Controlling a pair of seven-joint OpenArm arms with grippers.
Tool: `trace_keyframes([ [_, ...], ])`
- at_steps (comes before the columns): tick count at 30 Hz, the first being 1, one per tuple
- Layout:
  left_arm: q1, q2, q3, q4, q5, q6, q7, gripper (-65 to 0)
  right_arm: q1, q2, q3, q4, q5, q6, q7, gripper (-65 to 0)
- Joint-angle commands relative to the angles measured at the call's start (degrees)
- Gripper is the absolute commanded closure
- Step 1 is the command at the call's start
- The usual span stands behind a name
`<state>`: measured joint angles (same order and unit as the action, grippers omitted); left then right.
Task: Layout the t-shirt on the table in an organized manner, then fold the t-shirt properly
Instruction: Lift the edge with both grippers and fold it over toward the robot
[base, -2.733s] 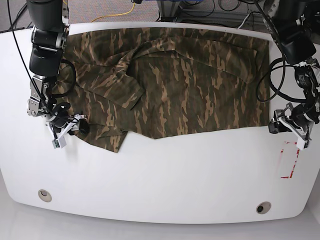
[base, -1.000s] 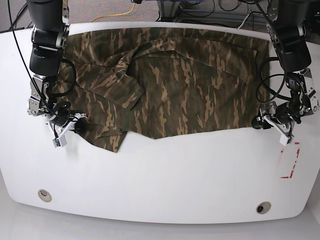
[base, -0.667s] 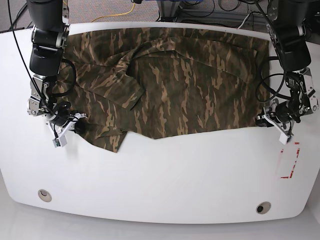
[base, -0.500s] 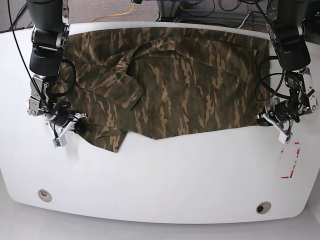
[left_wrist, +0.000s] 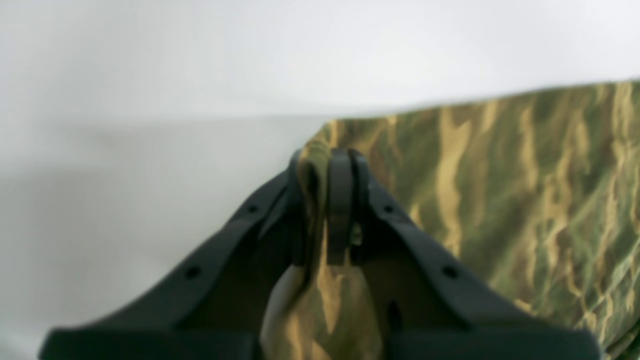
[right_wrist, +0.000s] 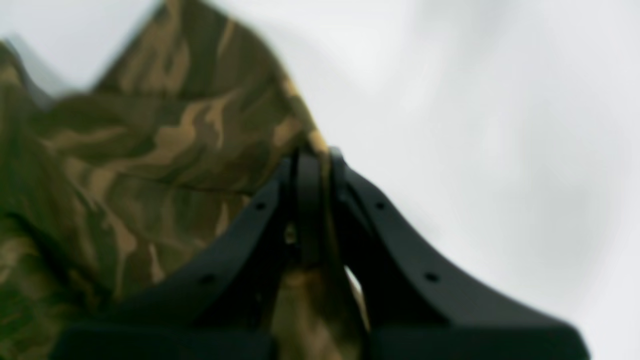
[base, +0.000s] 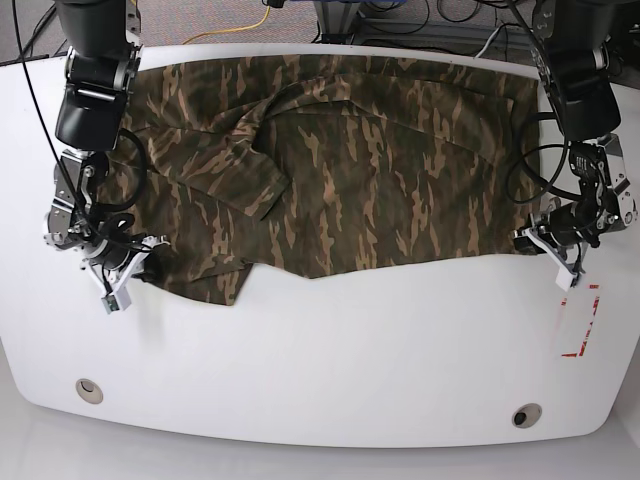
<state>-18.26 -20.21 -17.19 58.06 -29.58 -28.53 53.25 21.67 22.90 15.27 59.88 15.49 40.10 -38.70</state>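
The camouflage t-shirt (base: 350, 160) lies spread across the far half of the white table (base: 330, 350), its two near corners each pinched between closed jaws: left gripper (left_wrist: 330, 165) and right gripper (right_wrist: 310, 160).

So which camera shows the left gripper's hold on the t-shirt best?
The left wrist view: the left gripper is shut on a corner of the t-shirt, seen close up. The base view shows that gripper small at the shirt's edge; the right wrist view misses it.
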Motion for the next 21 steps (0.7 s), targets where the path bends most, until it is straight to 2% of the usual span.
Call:
trace_keyframes([
  [1, -1.65, -1.02, -0.44, 3.43, -1.05, -0.43, -1.08, -4.2, 0.00, 1.50, 2.10, 3.90, 0.65, -0.10, -0.73, 0.0],
  [6, -1.12, -1.29, -0.44, 6.16, -1.05, -0.43, -0.55, -4.2, -2.29, 1.59, 3.06, 9.79, 0.65, -0.10, -3.02, 0.0],
  [12, -0.86, -1.29, -1.84, 9.67, -1.14, -0.43, 3.49, -4.2, -5.45, 2.56, 3.24, 16.65, 0.91, -0.10, -4.60, 0.0],
  [16, -0.60, -1.02, -6.24, 12.13, -1.14, -0.43, 7.01, -4.2, -7.30, 2.20, 7.46, 22.19, 0.91, -0.10, -8.47, 0.0],
  [21, 0.99, -1.02, -8.00, 15.12, -1.14, -0.43, 9.47, -4.2, -9.32, 2.20, 10.45, 28.43, 1.00, -0.10, -12.95, 0.0],
])
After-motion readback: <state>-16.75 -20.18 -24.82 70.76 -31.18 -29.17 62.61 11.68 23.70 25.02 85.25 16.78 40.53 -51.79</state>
